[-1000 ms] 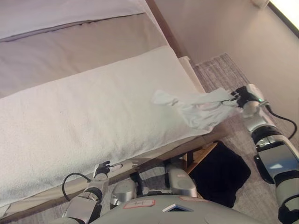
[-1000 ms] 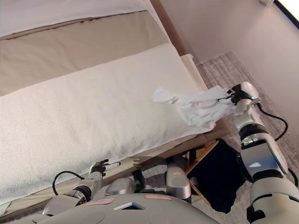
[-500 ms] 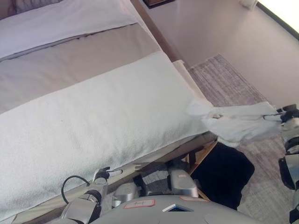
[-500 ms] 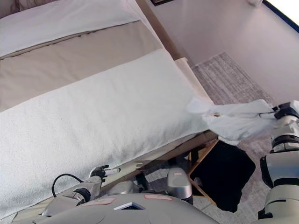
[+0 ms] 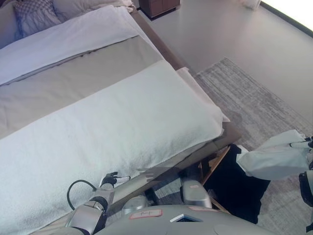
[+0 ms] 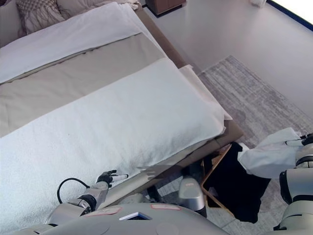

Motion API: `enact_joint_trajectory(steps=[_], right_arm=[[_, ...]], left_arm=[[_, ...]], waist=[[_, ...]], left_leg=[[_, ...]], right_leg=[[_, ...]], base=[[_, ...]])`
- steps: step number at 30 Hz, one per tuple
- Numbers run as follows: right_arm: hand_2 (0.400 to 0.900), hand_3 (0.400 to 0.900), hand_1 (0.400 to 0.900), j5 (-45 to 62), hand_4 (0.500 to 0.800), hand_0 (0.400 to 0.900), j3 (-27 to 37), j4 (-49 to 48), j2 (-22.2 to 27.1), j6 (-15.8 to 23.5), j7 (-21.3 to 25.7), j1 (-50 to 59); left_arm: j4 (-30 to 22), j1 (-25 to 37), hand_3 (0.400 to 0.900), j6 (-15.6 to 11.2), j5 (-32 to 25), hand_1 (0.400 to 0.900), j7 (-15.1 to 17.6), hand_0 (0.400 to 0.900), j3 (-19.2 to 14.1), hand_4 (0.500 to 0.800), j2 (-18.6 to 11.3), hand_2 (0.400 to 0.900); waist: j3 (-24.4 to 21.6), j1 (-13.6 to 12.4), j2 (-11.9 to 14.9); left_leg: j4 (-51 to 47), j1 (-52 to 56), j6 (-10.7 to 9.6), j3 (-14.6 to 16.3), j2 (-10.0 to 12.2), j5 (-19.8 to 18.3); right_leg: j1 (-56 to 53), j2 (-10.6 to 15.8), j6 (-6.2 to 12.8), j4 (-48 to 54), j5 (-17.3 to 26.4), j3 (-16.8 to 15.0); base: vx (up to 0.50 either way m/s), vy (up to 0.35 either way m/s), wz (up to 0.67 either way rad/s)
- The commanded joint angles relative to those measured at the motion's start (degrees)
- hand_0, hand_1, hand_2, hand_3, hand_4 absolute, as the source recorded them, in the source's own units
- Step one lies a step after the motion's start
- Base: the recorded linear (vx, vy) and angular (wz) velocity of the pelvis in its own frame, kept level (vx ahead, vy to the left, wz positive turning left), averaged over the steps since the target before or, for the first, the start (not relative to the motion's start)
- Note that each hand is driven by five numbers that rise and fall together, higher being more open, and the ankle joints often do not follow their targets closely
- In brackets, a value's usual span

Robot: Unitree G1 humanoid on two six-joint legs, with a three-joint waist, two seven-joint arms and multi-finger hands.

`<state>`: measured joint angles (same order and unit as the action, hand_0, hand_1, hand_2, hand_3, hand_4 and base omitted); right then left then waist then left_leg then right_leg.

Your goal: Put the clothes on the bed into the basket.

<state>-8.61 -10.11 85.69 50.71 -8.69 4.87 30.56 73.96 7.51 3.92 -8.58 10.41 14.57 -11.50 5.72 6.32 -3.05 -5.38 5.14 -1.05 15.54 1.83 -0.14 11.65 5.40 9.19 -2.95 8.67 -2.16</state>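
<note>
A white garment (image 6: 268, 157) hangs in the air off the bed's right side, pinched at its upper right corner by my right hand (image 6: 306, 141), which shows only at the view's edge. The cloth droops over the right part of the basket (image 6: 214, 169), a wooden frame with a black fabric liner (image 5: 234, 188) standing on the floor by the bed's corner. No part of the garment touches the bed (image 5: 122, 122). My left hand (image 5: 110, 179) hangs low by the bed's near edge, fingers relaxed and holding nothing.
The bed carries a white fluffy blanket (image 6: 112, 127), a beige cover and pillows (image 6: 39, 14) at the far end. A grey rug (image 5: 254, 103) lies on the floor to the right. A dark wooden cabinet (image 5: 159, 6) stands past the bed.
My right hand has drawn the white garment off the blanket and rightward, so it now hangs over the basket. The view has also shifted, showing more of the bed's far end.
</note>
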Motion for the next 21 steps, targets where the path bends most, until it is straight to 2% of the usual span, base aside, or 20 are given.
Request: enact_joint_trajectory(steps=[1, 8, 9, 10, 11, 12, 13, 21], right_arm=[[0.4, 0.4, 0.4, 0.5, 0.5, 0.4, -1.9, -0.2, 4.4, 1.1, 2.4, 3.7], [0.4, 0.4, 0.4, 0.5, 0.5, 0.4, 0.0, 3.7, 3.3, 0.5, 0.0, 0.0], [0.429, 0.429, 0.429, 0.6, 0.518, 0.429, 0.4, 4.7, 2.7, 0.4, -1.3, -0.9], [0.541, 0.541, 0.541, 0.9, 0.585, 0.541, 0.7, 4.9, 2.3, 0.3, -1.6, -1.3], [0.625, 0.625, 0.625, 0.9, 0.635, 0.625, 0.7, 4.9, 2.3, 0.3, -1.6, -1.3], [0.849, 0.849, 0.849, 0.8, 0.769, 0.849, 0.7, 5.4, 0.6, 0.3, -3.0, -2.9], [0.9, 0.9, 0.9, 1.2, 0.8, 0.9, 0.8, 5.8, 0.3, 0.2, -3.5, -3.1], [0.9, 0.9, 0.9, 1.9, 0.8, 0.9, -0.4, 6.5, -2.4, -0.4, -5.7, -3.6]], left_arm=[[1.8, 1.8, 0.9, -0.3, 2.2, 0.9, 0.4, 0.9, 0.7, 0.8, -2.3, 0.9], [1.8, 1.9, 0.9, -0.1, 2.6, 0.9, -0.2, 0.9, 1.0, 0.8, -2.7, 0.9], [1.9, 1.8, 0.9, -0.1, 3.0, 0.9, -0.4, 0.9, 1.1, 0.8, -2.8, 0.9], [2.0, 1.8, 0.9, 0.0, 3.1, 0.9, -0.7, 0.9, 1.0, 0.8, -2.9, 0.9], [2.0, 1.8, 0.9, 0.0, 3.1, 0.9, -0.7, 0.9, 1.1, 0.8, -2.9, 0.9], [2.3, 1.9, 0.9, 0.2, 3.5, 0.9, -1.0, 0.9, 0.9, 0.8, -3.1, 0.9], [2.5, 1.9, 0.9, 0.3, 4.0, 0.9, -1.2, 0.9, 0.8, 0.8, -3.3, 0.9], [2.2, 2.3, 0.9, 0.6, 4.2, 0.9, -2.0, 0.9, 0.8, 0.8, -4.0, 0.9]], waist=[[0.6, 0.5, 1.1], [0.7, -0.2, 0.1], [0.7, -0.2, -0.1], [0.7, -0.3, -0.1], [0.7, -0.2, -0.1], [0.6, -0.4, -0.2], [0.6, -0.5, -0.2], [0.1, -1.5, 0.7]], left_leg=[[0.4, 0.3, -2.4, -3.6, 0.6, 0.4], [0.4, 0.0, -2.5, -5.1, 0.4, 0.8], [0.4, -0.1, -2.6, -5.3, 0.4, 0.8], [0.4, -0.1, -2.6, -5.5, 0.3, 0.9], [0.4, -0.1, -2.6, -5.5, 0.3, 0.9], [0.4, 0.0, -2.6, -5.6, 0.3, 0.8], [0.4, 0.1, -2.6, -5.8, 0.3, 0.8], [0.4, 0.4, -2.5, -6.6, 0.3, 0.8]], right_leg=[[-7.1, 4.7, 1.47, 3.1, -1.7, -2.6], [-8.3, 5.4, 1.24, 3.4, -2.1, -1.0], [-8.5, 5.5, 1.18, 3.5, -2.3, -0.7], [-8.7, 5.5, 1.15, 3.5, -2.3, -0.5], [-8.7, 5.5, 1.15, 3.5, -2.3, -0.5], [-9.1, 5.6, 1.03, 3.6, -2.5, -0.2], [-9.3, 5.6, 0.98, 3.7, -2.6, 0.0], [-10.8, 5.8, 0.9, 4.4, -2.6, 1.3]], base=[[0.0, -0.021, 0.11], [0.0, -0.021, 0.15], [0.0, -0.018, 0.16], [0.0, -0.013, 0.11], [0.0, -0.02, 0.1], [0.0, -0.026, 0.1], [0.0, -0.041, 0.13], [0.0, -0.032, 0.06]])
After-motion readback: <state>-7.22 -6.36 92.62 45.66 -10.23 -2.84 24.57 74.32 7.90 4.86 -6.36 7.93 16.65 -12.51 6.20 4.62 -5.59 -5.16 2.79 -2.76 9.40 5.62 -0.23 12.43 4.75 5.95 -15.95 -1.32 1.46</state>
